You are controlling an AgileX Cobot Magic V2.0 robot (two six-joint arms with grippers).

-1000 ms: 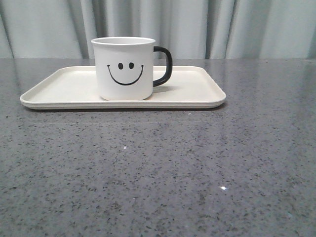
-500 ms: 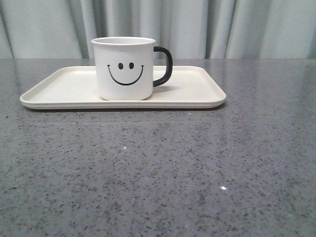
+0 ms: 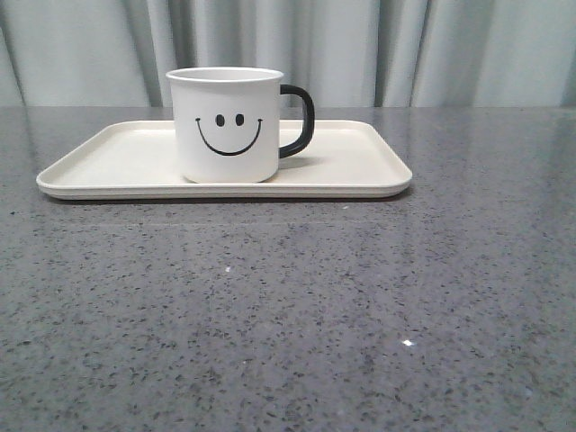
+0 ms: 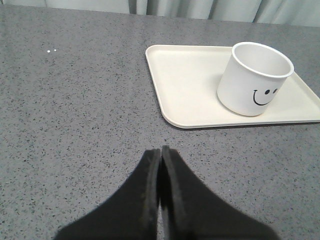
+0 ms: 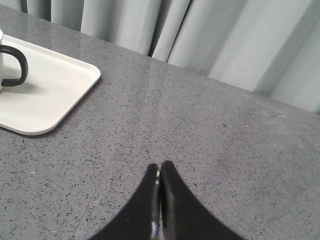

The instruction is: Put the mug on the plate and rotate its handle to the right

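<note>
The white mug [image 3: 227, 126] with a black smiley face stands upright on the cream plate [image 3: 117, 166]. Its black handle [image 3: 301, 120] points to the right in the front view. The mug [image 4: 254, 79] and plate [image 4: 185, 85] also show in the left wrist view, the handle hidden there. The right wrist view shows the handle [image 5: 13, 65] and a corner of the plate [image 5: 55, 95]. My left gripper [image 4: 160, 152] is shut and empty over bare table, well short of the plate. My right gripper [image 5: 159, 167] is shut and empty, away from the plate's corner. Neither gripper shows in the front view.
The table is grey speckled stone [image 3: 288, 315]. Pale grey curtains [image 3: 360, 45] hang along its far edge, behind the plate.
</note>
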